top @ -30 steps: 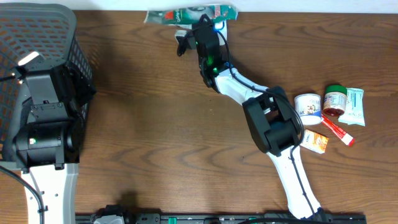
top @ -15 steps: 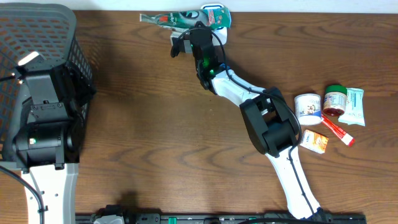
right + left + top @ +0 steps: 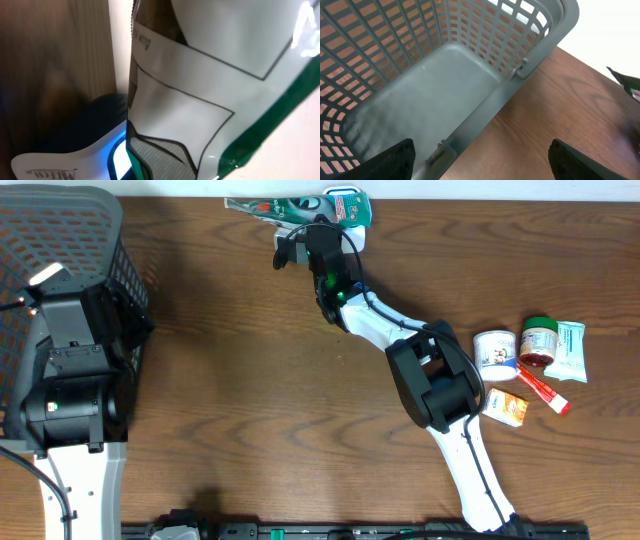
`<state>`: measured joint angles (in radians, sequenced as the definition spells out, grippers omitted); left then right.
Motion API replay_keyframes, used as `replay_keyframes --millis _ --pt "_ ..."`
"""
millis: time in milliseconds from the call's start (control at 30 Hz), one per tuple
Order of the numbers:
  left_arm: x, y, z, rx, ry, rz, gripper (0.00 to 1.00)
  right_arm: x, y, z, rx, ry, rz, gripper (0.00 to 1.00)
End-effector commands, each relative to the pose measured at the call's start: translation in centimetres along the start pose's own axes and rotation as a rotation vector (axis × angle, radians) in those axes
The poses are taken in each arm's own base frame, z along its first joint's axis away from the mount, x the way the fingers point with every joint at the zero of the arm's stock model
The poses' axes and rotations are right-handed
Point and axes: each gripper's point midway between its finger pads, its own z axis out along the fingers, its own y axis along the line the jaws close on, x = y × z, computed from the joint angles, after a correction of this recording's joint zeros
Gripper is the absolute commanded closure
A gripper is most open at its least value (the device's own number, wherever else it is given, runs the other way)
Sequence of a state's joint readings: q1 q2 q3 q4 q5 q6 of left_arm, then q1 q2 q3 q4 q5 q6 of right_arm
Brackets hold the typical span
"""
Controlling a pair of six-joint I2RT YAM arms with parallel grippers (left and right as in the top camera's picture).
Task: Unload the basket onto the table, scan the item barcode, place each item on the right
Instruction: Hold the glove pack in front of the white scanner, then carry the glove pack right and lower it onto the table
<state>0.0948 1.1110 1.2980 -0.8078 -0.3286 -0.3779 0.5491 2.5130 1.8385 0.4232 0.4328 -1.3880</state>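
Observation:
My right gripper (image 3: 306, 228) reaches to the table's far edge and is shut on a green and white packet (image 3: 275, 209). The packet hangs beside the white scanner (image 3: 349, 204), which glows blue. In the right wrist view the packet (image 3: 200, 75) fills the frame, its white printed panel facing the camera, with the scanner's lit window (image 3: 119, 159) just below left. My own fingers are hidden behind the packet there. No barcode can be made out. My left gripper (image 3: 480, 167) is open over the basket rim with nothing between its fingertips (image 3: 395, 161).
A grey mesh basket (image 3: 95, 225) stands at the far left, under the left arm (image 3: 70, 370). At the right lie a white tub (image 3: 494, 348), a green-lidded jar (image 3: 538, 340), a mint pouch (image 3: 571, 351), a red tube (image 3: 543, 390) and an orange box (image 3: 508, 408).
The right gripper carried the packet a little to the left along the far edge, then held still. The left arm has not moved.

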Motion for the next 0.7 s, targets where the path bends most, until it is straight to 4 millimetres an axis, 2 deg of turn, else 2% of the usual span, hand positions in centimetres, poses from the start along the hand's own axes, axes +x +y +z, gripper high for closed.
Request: replay_keyframes --millis 0,267,333,400,533,667 --pt "-0.2 0.4 0.1 -0.023 -0.006 -0.002 0.15 -1.3 -1.5 -0.4 0.025 -0.030 0.047 0.99" --pt "-0.2 0.4 0.1 -0.023 -0.006 -0.002 0.15 -0.9 -1.6 -0.2 0.025 -0.025 0.145 0.99" --pt "-0.2 0.4 0.1 -0.023 -0.006 -0.002 0.14 -1.0 -2.2 -0.3 0.045 -0.027 0.196 0.99" --pt "-0.2 0.4 0.1 -0.023 -0.006 -0.002 0.15 -0.7 -3.8 -0.6 0.092 -0.017 0.267 0.99" --pt "-0.2 0.4 0.1 -0.023 -0.006 -0.002 0.15 0.0 -9.2 -2.0 0.210 -0.003 0.433 0.99" --pt "-0.2 0.4 0.1 -0.023 -0.006 -0.002 0.15 0.0 -14.5 -4.4 0.258 -0.042 0.596 0.99"
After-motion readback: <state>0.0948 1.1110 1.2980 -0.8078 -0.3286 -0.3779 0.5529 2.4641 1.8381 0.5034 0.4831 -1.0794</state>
